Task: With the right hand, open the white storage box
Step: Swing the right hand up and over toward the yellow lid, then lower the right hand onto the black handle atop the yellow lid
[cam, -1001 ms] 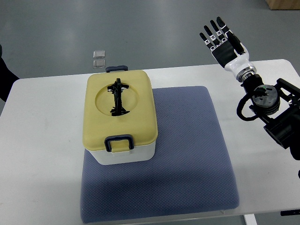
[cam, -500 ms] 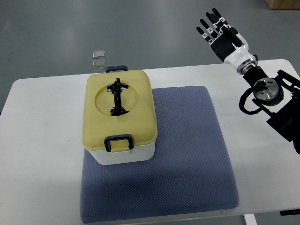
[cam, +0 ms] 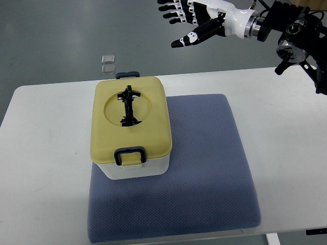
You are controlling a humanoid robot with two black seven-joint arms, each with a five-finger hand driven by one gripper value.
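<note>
Right now your right hand (cam: 196,20), black-fingered with a white palm shell, hangs high at the far edge of the scene, beyond the table and well apart from the box, its arm coming in from the right. You can see its fingers (cam: 171,7) spread and stretched toward the left, the thumb angled down and out, with nothing in its hold.

Your target, the white plastic storage box (cam: 134,168) with its pale yellow lid (cam: 130,125), sits on the left part of the blue-grey textured mat (cam: 204,168), which lies on the white table (cam: 46,153). You'll find the lid down, with a dark blue latch (cam: 130,153) on the near side and another (cam: 126,74) at the far side. A black folding handle (cam: 127,106) lies flat in the round recess on top of the lid.

Beyond the table's far edge, on the grey floor, you can make out two small pale square pieces (cam: 108,63) lying one just behind the other.
</note>
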